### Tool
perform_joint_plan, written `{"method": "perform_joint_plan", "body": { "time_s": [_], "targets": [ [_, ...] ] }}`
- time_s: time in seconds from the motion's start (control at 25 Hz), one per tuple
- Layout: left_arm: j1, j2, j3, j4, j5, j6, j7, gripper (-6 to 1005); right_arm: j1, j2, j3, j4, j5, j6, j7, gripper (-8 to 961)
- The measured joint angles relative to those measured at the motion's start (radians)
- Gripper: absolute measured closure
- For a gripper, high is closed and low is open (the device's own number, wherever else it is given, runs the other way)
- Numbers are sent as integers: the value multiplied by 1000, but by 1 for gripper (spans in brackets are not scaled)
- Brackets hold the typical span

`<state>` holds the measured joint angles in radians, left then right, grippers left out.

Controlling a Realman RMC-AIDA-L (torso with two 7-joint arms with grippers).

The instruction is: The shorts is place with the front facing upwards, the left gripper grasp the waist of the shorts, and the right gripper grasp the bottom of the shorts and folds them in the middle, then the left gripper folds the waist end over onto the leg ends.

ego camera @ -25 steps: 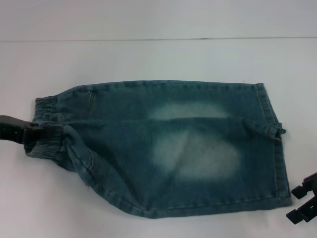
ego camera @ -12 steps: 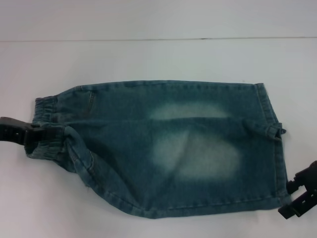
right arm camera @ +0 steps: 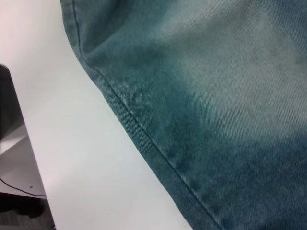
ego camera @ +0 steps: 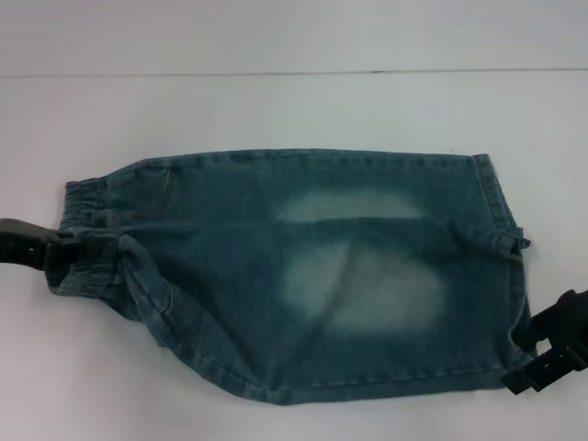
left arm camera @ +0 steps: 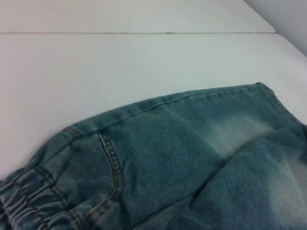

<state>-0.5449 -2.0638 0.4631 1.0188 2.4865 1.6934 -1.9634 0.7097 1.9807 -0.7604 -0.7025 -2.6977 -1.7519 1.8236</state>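
Blue denim shorts lie folded lengthwise on the white table, with the elastic waist at the left and the leg hems at the right. My left gripper comes in from the left and is shut on the bunched waistband. My right gripper is at the near right hem corner, its two black fingers apart with one on each side of the corner. The left wrist view shows the waist elastic and a pocket seam. The right wrist view shows a stitched denim edge.
A seam line crosses the table behind the shorts. In the right wrist view the table's edge runs close by, with a dark object and floor beyond it.
My right gripper has moved left and slightly up from off the cloth to the near right hem corner. The left gripper and the shorts have hardly moved.
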Motion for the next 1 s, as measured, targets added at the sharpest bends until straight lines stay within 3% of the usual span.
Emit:
{"method": "perform_joint_plan", "body": {
  "time_s": [0.44, 0.52, 0.76, 1.0],
  "targets": [
    [-6, 1, 0, 0, 0, 0, -2, 961, 0, -1, -2, 0, -6, 5, -2, 334],
    [-6, 1, 1, 0, 0, 0, -3, 961, 0, -1, -3, 0, -8, 5, -3, 551],
    [-6, 1, 0, 0, -6, 1, -3, 961, 0, 0, -11, 0, -8, 11, -3, 791],
    [-6, 2, 0, 0, -18, 8, -3, 962, -2, 1, -16, 0, -7, 14, -9, 930]
  ]
}}
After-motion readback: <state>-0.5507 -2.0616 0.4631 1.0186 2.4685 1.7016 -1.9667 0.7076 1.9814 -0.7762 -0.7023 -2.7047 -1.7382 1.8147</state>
